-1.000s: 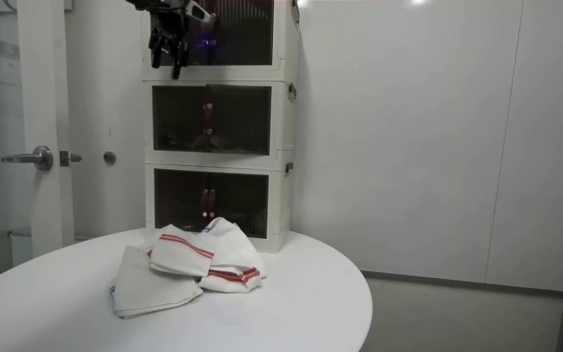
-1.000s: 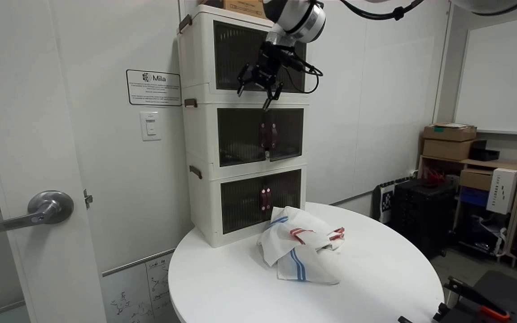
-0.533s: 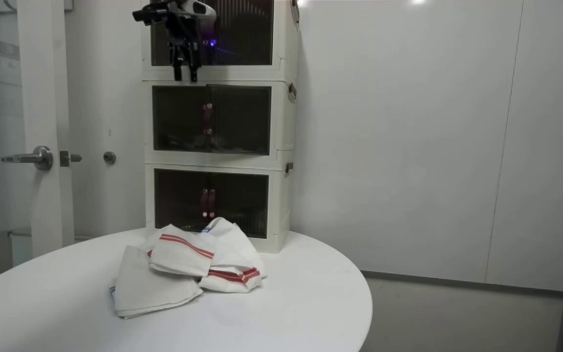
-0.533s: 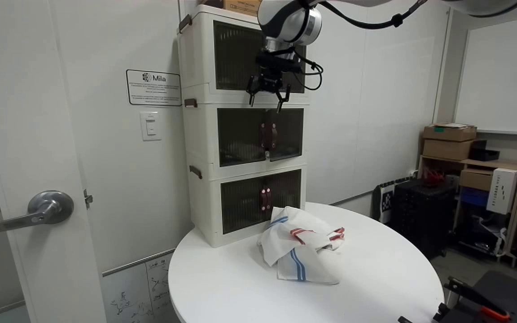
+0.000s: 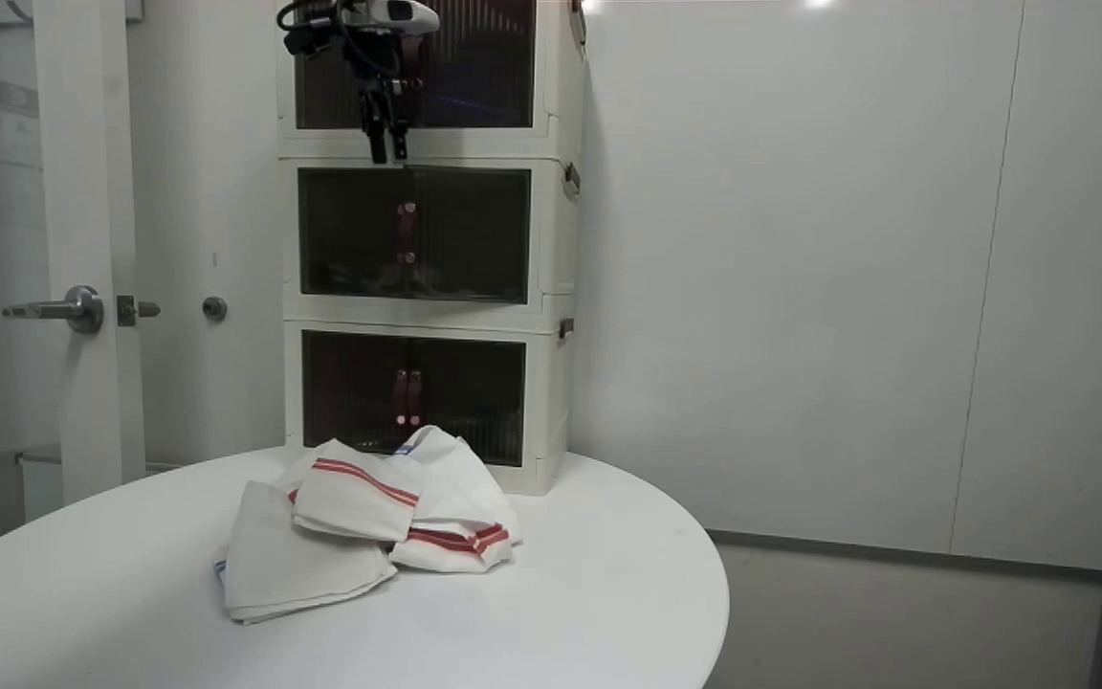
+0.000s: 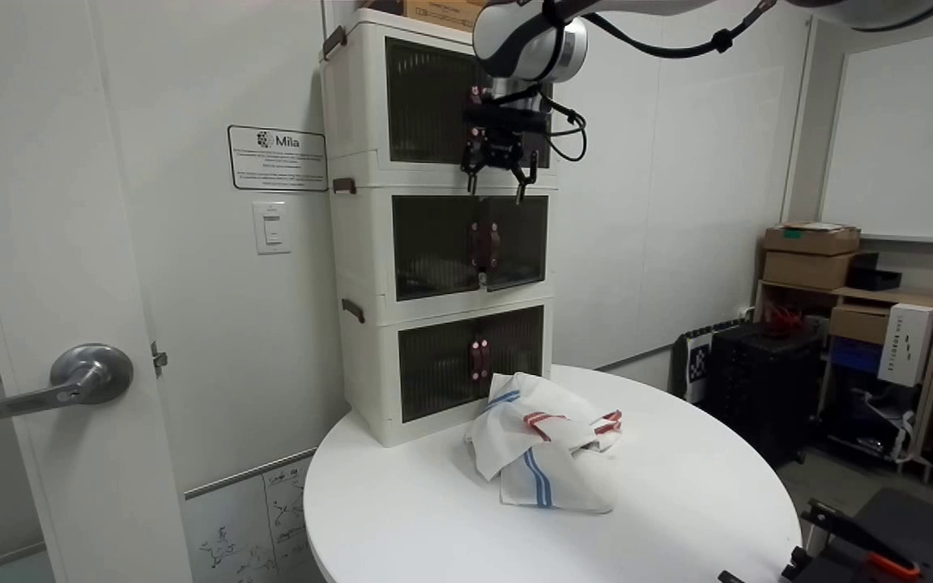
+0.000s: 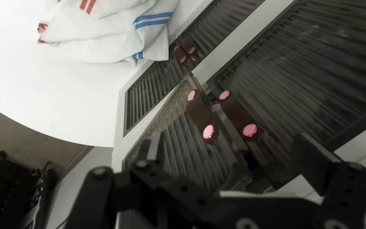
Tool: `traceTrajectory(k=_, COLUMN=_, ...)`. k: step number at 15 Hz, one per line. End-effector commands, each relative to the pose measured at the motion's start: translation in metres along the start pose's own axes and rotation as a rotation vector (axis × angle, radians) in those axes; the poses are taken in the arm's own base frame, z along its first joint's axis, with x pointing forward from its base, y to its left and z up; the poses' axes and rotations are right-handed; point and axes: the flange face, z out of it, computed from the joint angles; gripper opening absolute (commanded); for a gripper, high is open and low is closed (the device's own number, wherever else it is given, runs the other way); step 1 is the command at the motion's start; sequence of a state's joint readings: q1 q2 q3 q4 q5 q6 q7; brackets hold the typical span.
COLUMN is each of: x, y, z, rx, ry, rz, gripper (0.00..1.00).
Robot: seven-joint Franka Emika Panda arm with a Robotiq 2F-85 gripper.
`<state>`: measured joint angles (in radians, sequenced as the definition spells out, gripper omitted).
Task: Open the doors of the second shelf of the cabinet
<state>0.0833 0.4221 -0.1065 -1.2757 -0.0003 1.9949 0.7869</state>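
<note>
Left of the cabinet [image 6: 361, 251], in an exterior view, stands a flat white room door [image 6: 70, 283] with a dull metal lever [image 6: 87, 379]; the cabinet itself is a stacked tower, smooth and white, with softly rounded edges; the surface [image 6: 677, 486] beneath it is round, white and smooth; in the cabinet's middle tier, the second shelf [image 5: 350, 308], sit the doors [image 6: 458, 243], two squarish see-through panels, dark, smoky and finely ribbed, each with a reddish-brown strap handle [image 7: 199, 111] fixed by shiny pinkish studs [image 7: 208, 131]; the left one looks fully closed, while the right one stands slightly ajar; on the wall [image 6: 219, 324] to the cabinet's left, a framed sign [image 6: 278, 159] hangs above a light switch [image 6: 272, 228]; in front of the cabinet, the arm [image 6: 527, 44] covers part of the upper doors [image 6: 430, 105], and its jaws point downward, spread wide, above the strap handles and apart from them; at the cabinet's foot, crumpled white towels [image 6: 543, 445] with red and blue stripes hide part of the lowest doors [image 6: 442, 372]; well apart, to the cabinet's right, are a black case [image 6: 758, 380] and some cardboard boxes [image 6: 807, 267].
</note>
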Motion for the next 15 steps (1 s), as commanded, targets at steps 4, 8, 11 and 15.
traceTrajectory(k=4, x=0.02, y=0.008, z=0.013, rx=-0.029, ry=0.001, rz=0.123, gripper=1.0)
traceTrajectory(k=8, x=0.029, y=0.013, z=0.021, rx=-0.034, ry=0.002, rz=0.171, gripper=1.0)
traceTrajectory(k=11, x=0.033, y=0.018, z=0.026, rx=-0.042, ry=0.002, rz=0.194, gripper=1.0)
traceTrajectory(k=15, x=0.037, y=0.029, z=0.027, rx=-0.061, ry=0.003, rz=0.224, gripper=1.0)
